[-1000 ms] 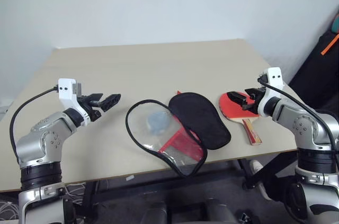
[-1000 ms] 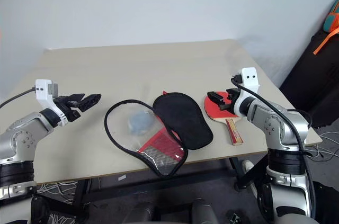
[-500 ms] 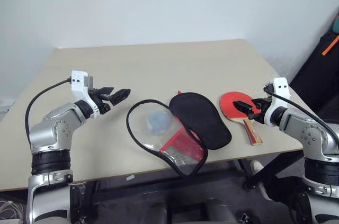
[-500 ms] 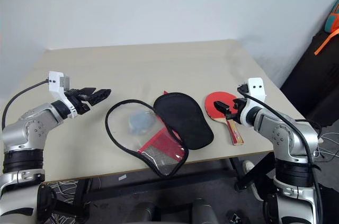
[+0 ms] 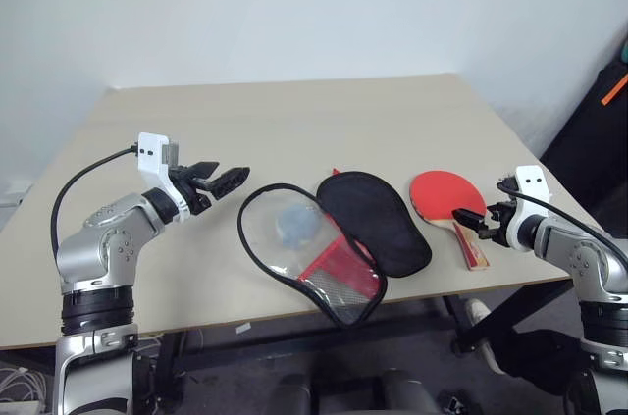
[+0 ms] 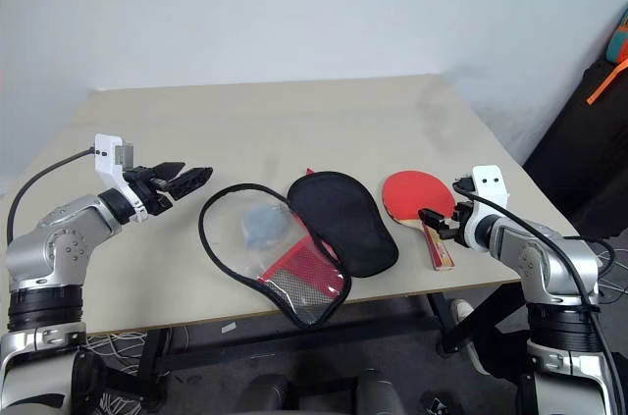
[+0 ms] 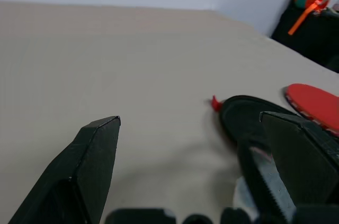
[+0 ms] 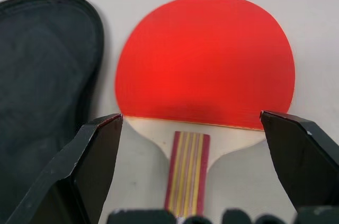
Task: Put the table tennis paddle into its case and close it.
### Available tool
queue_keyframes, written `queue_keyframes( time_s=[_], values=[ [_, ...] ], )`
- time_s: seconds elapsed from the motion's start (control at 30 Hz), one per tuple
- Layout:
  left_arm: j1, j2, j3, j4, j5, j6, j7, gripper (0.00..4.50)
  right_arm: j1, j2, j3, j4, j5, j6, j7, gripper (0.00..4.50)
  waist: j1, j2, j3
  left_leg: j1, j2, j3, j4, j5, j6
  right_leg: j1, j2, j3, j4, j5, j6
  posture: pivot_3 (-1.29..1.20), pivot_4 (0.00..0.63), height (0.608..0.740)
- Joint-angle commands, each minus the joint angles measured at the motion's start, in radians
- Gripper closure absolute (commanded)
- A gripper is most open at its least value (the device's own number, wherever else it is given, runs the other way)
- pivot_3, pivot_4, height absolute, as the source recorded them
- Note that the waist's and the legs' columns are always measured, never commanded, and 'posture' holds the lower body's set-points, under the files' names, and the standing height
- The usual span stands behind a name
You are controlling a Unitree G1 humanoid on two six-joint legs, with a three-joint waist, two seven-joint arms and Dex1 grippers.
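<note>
The table tennis paddle [image 5: 444, 195] lies flat near the table's right edge, red face up, its striped handle [image 8: 186, 167] pointing to the front edge. My right gripper [image 5: 467, 220] hovers open just over the handle's root, one finger on each side of it, touching nothing. The case [image 5: 378, 222] lies unzipped and spread flat at the centre. Its black flap is next to the paddle and its clear and red front [image 5: 294, 243] lies to the left. My left gripper [image 5: 226, 181] hangs open above the table, left of the case, and is empty.
A pale blue-grey wad [image 5: 292, 224] rests inside the clear half of the case. The beige table [image 5: 294, 121] stretches bare behind the objects. A black bag with an orange strap [image 6: 608, 67] stands beyond the right edge.
My right gripper has drawn back off the red blade and sunk toward the handle. My left gripper has shifted right, closer to the case. Paddle and case have not moved.
</note>
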Motion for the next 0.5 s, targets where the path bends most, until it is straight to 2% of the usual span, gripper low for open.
queue_keyframes(
  time_s=[0.03, 0.3, 0.5],
  values=[
    [0.016, 0.040, -0.022, -0.077, -0.005, -0.011, -0.056, 0.02, -0.030, -0.020, -0.010, -0.013, -0.008, -0.013, 0.008, 0.00, 0.000, 0.000, 0.000, 0.000, 0.000, 0.000, 0.000, 0.000, 0.000, 0.000, 0.000, 0.000, 0.000, 0.000, 0.000, 0.00, 0.000, 0.740],
    [0.105, 0.124, -0.095, -0.165, -0.008, -0.032, -0.222, 0.02, -0.002, -0.027, 0.020, -0.018, -0.011, 0.027, 0.019, 0.00, 0.000, 0.000, 0.000, 0.000, 0.000, 0.001, 0.000, 0.000, 0.000, 0.000, 0.000, 0.001, 0.000, 0.000, 0.000, 0.00, 0.000, 0.740],
    [0.082, 0.112, -0.110, -0.136, 0.010, -0.050, -0.220, 0.02, 0.038, -0.006, 0.043, -0.022, -0.021, 0.043, 0.004, 0.00, 0.001, 0.000, 0.000, 0.000, 0.001, 0.001, 0.001, 0.000, 0.001, 0.000, 0.000, 0.000, 0.000, -0.001, 0.000, 0.00, 0.000, 0.740]
  ],
)
